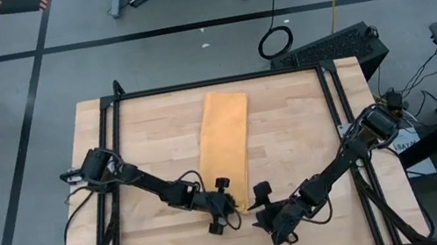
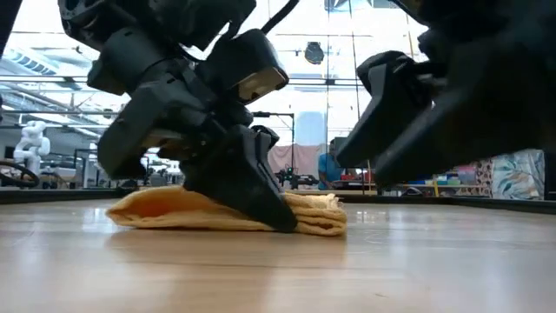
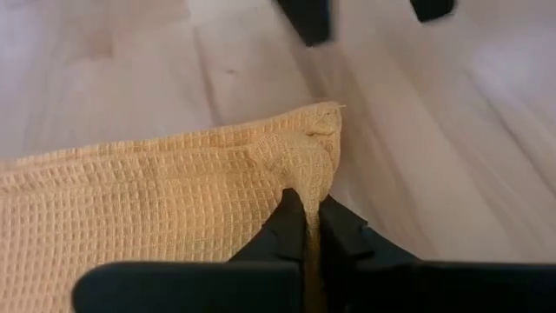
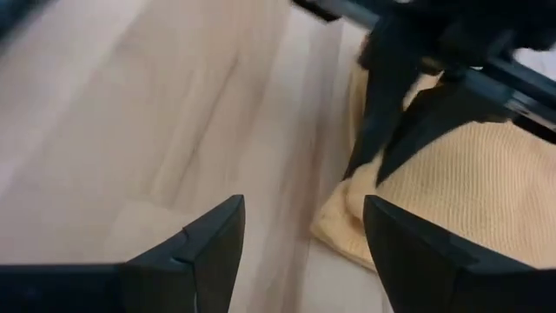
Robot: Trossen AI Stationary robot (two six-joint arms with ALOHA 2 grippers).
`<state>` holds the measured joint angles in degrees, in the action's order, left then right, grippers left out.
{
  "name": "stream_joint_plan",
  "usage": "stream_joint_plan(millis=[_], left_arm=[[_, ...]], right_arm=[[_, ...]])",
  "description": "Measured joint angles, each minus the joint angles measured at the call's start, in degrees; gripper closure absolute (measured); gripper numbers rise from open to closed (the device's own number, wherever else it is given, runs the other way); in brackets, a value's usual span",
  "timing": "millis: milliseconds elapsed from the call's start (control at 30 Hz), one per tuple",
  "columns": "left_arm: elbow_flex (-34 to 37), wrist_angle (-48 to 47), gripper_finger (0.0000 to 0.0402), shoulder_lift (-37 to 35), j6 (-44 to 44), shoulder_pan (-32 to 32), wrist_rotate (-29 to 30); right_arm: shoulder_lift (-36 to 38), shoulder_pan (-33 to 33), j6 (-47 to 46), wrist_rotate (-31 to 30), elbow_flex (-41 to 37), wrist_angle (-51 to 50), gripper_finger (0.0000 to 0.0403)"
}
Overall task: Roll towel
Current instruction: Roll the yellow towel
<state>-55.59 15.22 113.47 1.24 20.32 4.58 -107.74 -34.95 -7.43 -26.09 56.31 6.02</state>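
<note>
Looking straight down, the high view showed the towel [image 1: 226, 148] folded into a long mustard-yellow strip on the wooden bench [image 1: 294, 145], running from the far middle toward the near edge. The left gripper [image 1: 224, 197] sat at the strip's near end; the right gripper [image 1: 260, 200] waited just beside it, over bare wood.

In the low view, the towel [image 2: 156, 211] lay flat in soft stacked layers, and the left gripper [image 2: 278, 213] pressed down onto its near end.

In the left wrist view, the left gripper [image 3: 306, 228] had its fingers pressed together, pinching a corner of the towel [image 3: 156, 200]. The waffle weave puckered and draped there, so it looked light, limp and easy to grip, not slippery or fragile. An edge or corner seemed the best place to hold it, though one pinch would likely let the rest sag.

In the right wrist view, the right gripper [image 4: 300, 230] stood spread, holding nothing, near the towel [image 4: 469, 191].

No brand, label or readable writing appeared on the towel.
</note>
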Motion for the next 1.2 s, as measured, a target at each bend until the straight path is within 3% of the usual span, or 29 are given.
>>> stream_joint_plan(millis=[233, 333, 600, 1000, 1200], left_arm=[[0.04, 1.82, 0.0393, -0.07, -5.39, -1.58, -2.24], [0.04, 2.54, 0.0393, -0.07, -7.12, -1.71, -3.59], [0.02, 5.6, 0.0393, -0.18, -9.47, -1.64, -6.51], [0.02, 5.75, 0.0393, -0.18, -9.97, -2.44, -8.36], [0.0, 5.83, 0.0393, -0.2, -9.97, -2.96, -9.86]], right_arm=[[-4.54, -2.07, 6.31, -12.49, 0.0, 0.24, 0.0166], [-6.04, -2.28, 6.56, -14.97, 0.0, 1.16, 0.0156], [-6.78, -1.69, 7.13, -15.49, 0.0, 3.06, 0.0159], [-6.91, -1.34, 13.05, -15.86, 0.0, 6.13, 0.0256], [-6.91, -1.32, 13.05, -14.5, 0.0, 5.91, 0.0255]])
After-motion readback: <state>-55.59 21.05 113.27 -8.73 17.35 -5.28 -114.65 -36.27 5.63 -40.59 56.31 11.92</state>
